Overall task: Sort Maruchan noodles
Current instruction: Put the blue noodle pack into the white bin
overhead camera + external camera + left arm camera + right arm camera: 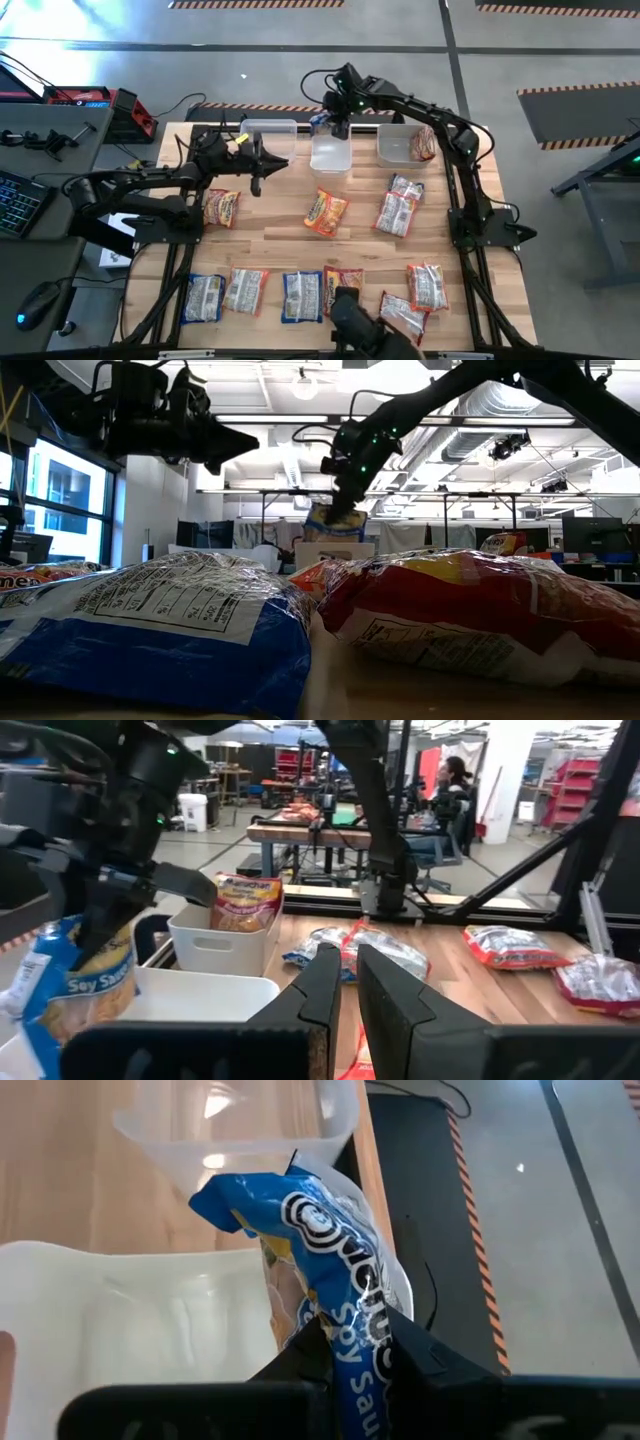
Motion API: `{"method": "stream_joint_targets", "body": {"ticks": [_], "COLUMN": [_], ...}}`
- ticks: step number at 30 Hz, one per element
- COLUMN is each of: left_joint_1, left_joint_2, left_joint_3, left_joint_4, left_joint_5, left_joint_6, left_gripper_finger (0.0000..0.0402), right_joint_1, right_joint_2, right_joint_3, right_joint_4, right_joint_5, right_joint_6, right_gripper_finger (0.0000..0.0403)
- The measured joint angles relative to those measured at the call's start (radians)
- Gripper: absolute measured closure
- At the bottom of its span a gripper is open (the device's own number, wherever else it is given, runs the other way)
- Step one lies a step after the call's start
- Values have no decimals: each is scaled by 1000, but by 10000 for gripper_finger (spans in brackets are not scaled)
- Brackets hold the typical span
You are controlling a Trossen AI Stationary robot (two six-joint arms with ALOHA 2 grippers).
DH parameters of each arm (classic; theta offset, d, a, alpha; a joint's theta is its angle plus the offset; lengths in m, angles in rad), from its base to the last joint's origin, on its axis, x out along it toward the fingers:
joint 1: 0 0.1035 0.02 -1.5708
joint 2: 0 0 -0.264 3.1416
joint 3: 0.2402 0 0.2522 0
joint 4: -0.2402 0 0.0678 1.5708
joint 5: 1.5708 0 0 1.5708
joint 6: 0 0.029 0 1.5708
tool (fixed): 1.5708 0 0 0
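My right gripper (338,128) hangs over the far rim of the middle bin (330,158), shut on a blue-and-white noodle packet (320,122). My left gripper (272,163) hovers shut just left of that bin, above the table, holding nothing. An empty clear bin (268,130) stands on the left. The right bin (396,150) has a red packet (424,142) leaning inside it. More packets lie flat on the table: orange ones (220,207) (325,212), pink-and-white ones (398,212), and a near row of blue (203,297), white and red ones. My right gripper pinches the blue packet between its two fingers at one end (360,1315), coming from above and pointing down. The packet (335,520) hangs crumpled below the fingers, lifted clear, above the middle bin (120,1300) close to its rim.
Packets in the near row (300,297) (427,285) line the table's near edge. A few more packets lie between that row and the bins. A keyboard, a mouse and tools sit on a side desk (40,150) to the left. A seated person (455,775) shows far behind.
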Motion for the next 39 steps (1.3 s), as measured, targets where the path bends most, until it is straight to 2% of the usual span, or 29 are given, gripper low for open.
{"method": "stream_joint_targets", "body": {"ticks": [8,26,32,39], "left_joint_1": [0,-4,-35,-50], "left_joint_2": [0,0,0,0], "left_joint_3": [0,0,0,0], "left_joint_4": [-16,-20,-20,-21], "left_joint_5": [-24,-25,-82,-84], "left_joint_6": [2,-20,-16,8], "left_gripper_finger": [376,376,376,376], "right_joint_1": [12,82,95,96], "right_joint_2": [0,10,54,91], "right_joint_3": [0,1,1,1], "right_joint_4": [-16,-2,-9,-8], "right_joint_5": [36,306,354,360], "right_joint_6": [31,172,179,168], "right_gripper_finger": [373,373,373,373]}}
